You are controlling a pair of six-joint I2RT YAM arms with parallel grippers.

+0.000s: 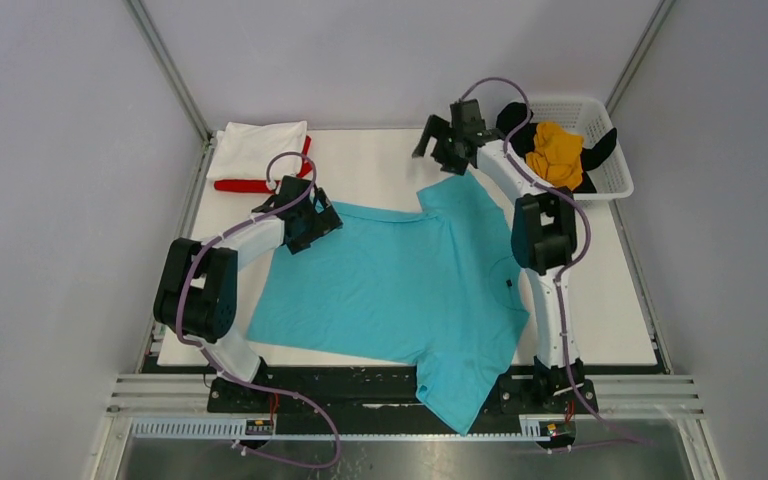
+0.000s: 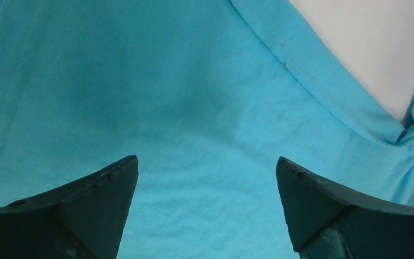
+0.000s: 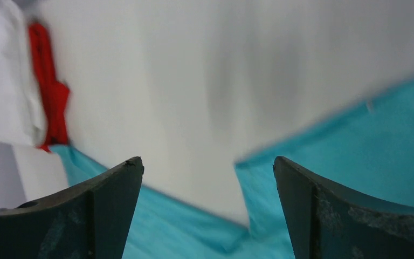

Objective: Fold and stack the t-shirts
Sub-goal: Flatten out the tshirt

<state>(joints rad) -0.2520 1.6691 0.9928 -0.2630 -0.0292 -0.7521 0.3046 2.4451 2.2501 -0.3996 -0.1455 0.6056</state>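
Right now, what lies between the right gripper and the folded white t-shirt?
Only bare table. The top view shows nothing between the right gripper and the white t-shirt; the turquoise t-shirt lies lower in the picture.

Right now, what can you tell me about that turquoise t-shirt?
The turquoise t-shirt is plain, soft-looking cloth with short sleeves. It lies spread nearly flat on the white table, hem left, neck right, lightly wrinkled. One sleeve points to the far side; the other hangs over the near edge. The left gripper hangs open over its far hem corner, gripping nothing.
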